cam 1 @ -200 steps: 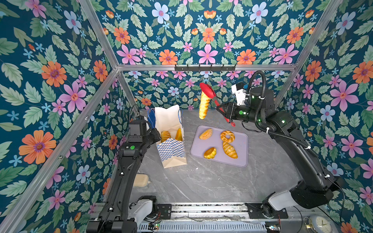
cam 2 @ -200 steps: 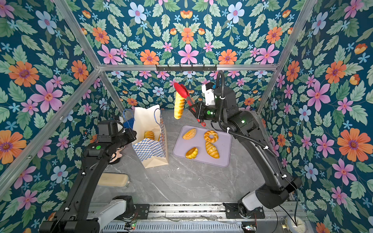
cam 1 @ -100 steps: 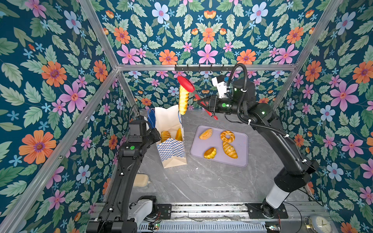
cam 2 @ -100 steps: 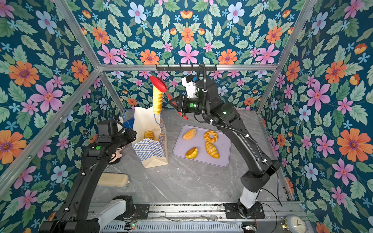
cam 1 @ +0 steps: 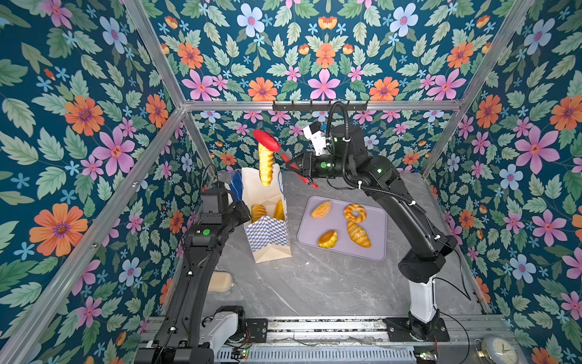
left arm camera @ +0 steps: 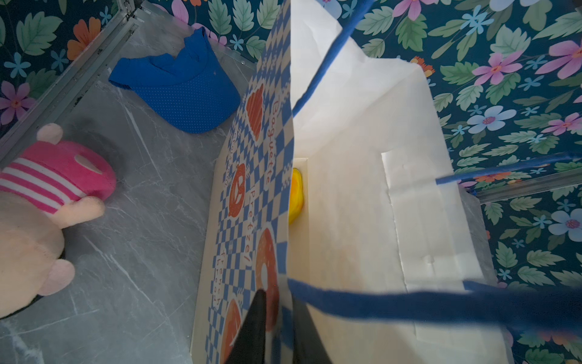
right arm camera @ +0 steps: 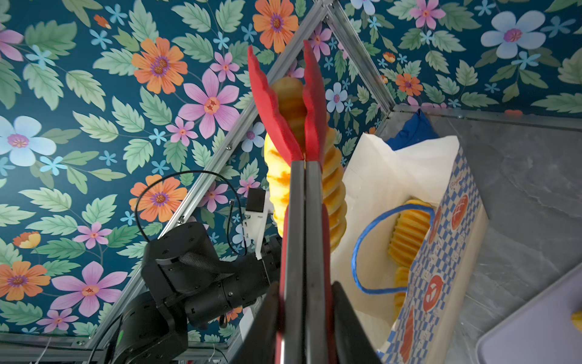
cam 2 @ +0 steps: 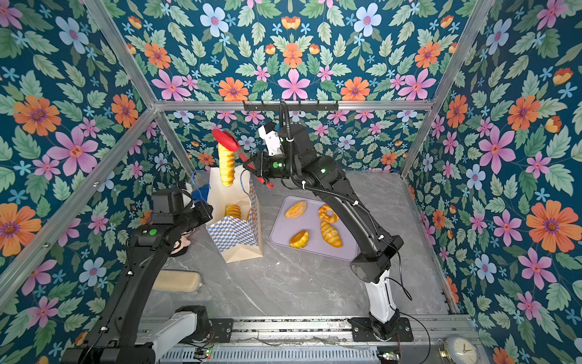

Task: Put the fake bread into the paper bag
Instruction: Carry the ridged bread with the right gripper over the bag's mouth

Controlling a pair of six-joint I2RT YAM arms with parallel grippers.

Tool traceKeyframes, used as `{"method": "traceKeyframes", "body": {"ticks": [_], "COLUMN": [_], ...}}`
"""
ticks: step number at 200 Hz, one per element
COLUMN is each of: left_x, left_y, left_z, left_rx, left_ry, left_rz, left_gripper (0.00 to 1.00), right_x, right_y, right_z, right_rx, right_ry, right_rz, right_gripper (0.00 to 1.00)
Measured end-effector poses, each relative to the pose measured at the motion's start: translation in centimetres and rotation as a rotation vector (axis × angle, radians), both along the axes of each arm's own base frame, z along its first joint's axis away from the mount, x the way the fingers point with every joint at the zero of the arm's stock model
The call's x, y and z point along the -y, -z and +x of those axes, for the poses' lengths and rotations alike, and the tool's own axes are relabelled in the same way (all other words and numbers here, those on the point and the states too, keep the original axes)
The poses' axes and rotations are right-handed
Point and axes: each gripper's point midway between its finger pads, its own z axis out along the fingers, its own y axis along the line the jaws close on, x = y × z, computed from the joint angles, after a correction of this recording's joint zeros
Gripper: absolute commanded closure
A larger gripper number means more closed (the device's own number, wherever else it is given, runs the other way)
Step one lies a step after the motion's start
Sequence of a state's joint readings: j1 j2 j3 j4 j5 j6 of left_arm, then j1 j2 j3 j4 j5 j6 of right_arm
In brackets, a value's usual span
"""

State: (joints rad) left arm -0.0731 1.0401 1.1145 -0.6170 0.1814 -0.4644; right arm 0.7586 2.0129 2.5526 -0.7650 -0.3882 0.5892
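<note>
1. Grey marble tabletop carried pretty much everything.
2. The paper bag stood upright and open on the left-middle of the tabletop, with the checker side facing the front rail.
3. A lavender tray lay flat just right of the bag, not touching it.
4. A plush doll in pink stripes lay on the tabletop on the bag's left, with a blue cloth further back near the wall.
5. The right hand was up in the air behind the tray, pressed tight on the handles of the red tongs.
6. The left hand was pinching the bag's rim, one finger outside the checkered wall and one inside.
7. A twisted roll hung vertically from the tong tips, above the bag's open mouth and not inside yet.
8. Four pieces sat on the tray: an oval bun, a ring doughnut, a striped loaf and a small curled pastry, the doughnut and the loaf touching each other.
9. Down in the bag were a ridged pastry and an orange piece beside it.
</note>
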Motion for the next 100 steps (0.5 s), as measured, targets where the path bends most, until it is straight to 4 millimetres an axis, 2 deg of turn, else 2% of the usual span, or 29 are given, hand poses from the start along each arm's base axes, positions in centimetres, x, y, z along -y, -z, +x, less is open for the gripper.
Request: {"method": "traceKeyframes", "body": {"ticks": [71,100], "left_x": [0.0,0.0], "left_y": [0.2,0.2], "left_z": [-0.1,-0.1], "left_rx": [-0.003,-0.004], "left_ry": [0.000,0.000], "left_rz": [0.000,0.000], "left_gripper": [0.83,0.84], "right_x": [-0.7,-1.1], "right_y": [4.7,5.8], "right_z": [0.2,-0.2], "right_rx": [-0.035,-0.022], "right_ry": [0.011,0.009], "right_rz": [-0.145,-0.199], "right_gripper": [0.74,0.72]}}
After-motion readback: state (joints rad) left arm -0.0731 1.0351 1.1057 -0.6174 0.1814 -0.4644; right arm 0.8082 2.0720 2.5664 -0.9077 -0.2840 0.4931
